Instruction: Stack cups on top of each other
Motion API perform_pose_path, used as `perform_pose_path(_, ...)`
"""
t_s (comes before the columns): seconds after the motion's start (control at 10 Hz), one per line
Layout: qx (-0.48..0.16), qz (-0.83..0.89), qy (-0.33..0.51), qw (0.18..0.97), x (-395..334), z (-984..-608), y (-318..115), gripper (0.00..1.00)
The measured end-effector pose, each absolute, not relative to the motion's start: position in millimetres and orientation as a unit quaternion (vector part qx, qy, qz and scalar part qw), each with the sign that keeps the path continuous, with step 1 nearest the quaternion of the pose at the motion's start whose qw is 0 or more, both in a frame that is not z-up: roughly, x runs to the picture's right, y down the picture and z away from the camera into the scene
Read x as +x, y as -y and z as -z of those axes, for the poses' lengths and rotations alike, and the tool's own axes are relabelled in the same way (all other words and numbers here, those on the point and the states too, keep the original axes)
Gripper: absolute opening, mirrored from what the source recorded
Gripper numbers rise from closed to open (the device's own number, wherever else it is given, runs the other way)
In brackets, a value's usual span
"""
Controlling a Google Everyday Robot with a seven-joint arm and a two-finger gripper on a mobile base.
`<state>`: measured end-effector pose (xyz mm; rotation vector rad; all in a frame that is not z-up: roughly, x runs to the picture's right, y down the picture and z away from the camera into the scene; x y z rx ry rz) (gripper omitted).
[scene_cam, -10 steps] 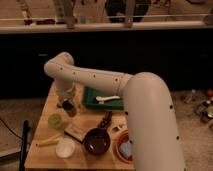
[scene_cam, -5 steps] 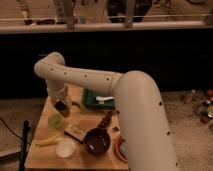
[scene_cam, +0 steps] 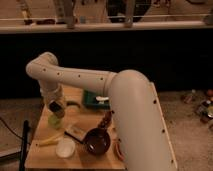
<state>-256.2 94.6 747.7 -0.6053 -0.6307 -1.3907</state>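
Across the middle of the view the robot's thick white arm [scene_cam: 115,90] reaches from the lower right, bends at the far left and drops toward the wooden table [scene_cam: 37,156]. Near the table's front edge sit the big dark brown bowl [scene_cam: 97,141] and, just to its left, the shallow white dish [scene_cam: 65,148]; neither belongs to the stacking. Further back on the left stands the lime green cup [scene_cam: 54,121]. Right above it, near or touching its rim, hangs the gripper [scene_cam: 56,107]. How wide it stands cannot be told, and the dark lump at its tip may be the brown cup or only the tool itself. Judging by this, the stack is not yet made: the green cup waits as the base, and the other has yet to be seated in it and let go.
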Motion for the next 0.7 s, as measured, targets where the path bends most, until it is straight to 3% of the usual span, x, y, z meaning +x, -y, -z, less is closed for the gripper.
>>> perform_pose_path(0.7,-0.272,0.634,0.312,0.654,-282,-744,-112,0.0)
